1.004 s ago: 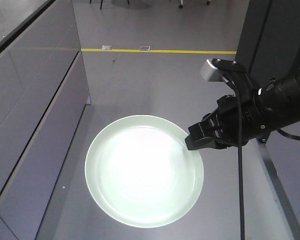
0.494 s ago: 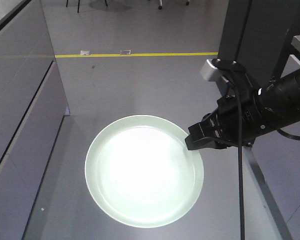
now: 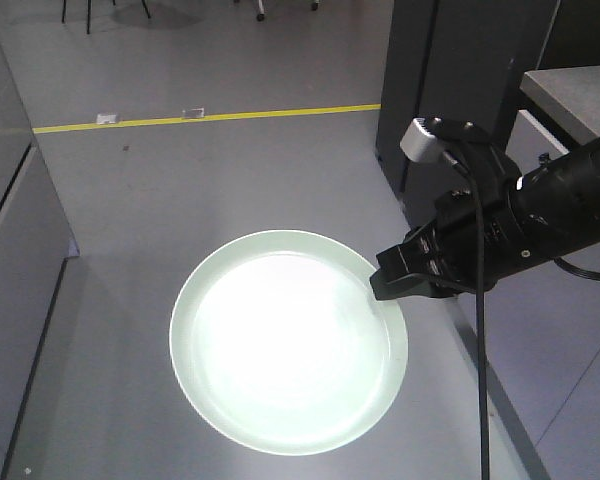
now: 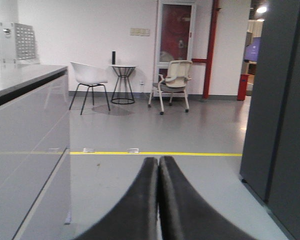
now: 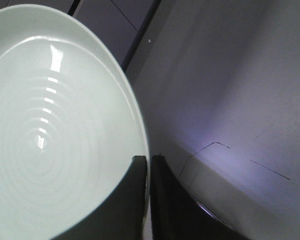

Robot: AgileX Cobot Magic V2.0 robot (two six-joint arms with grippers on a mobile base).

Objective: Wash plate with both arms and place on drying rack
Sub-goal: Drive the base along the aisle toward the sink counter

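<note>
The pale mint-green plate [image 3: 285,345] hangs in the air above the grey floor, face up and lit brightly. My right gripper [image 3: 380,287] is shut on its right rim, coming in from the right on a black arm [image 3: 550,215]. In the right wrist view the plate [image 5: 50,130] fills the left half, and the two fingers of my right gripper [image 5: 148,161] pinch its edge. My left gripper [image 4: 158,161] is shut with nothing between its fingers, pointing out over the floor. The drying rack is out of view.
A dark tall cabinet [image 3: 460,80] stands behind the right arm, with a grey counter corner [image 3: 580,95] beside it. A grey counter [image 4: 25,115] runs along the left. A yellow floor line [image 3: 210,118] crosses ahead, with chairs [image 4: 172,82] beyond.
The floor, yellow line and cabinets have slid leftward in the front view while the plate and right gripper keep their place in frame; the view has turned right.
</note>
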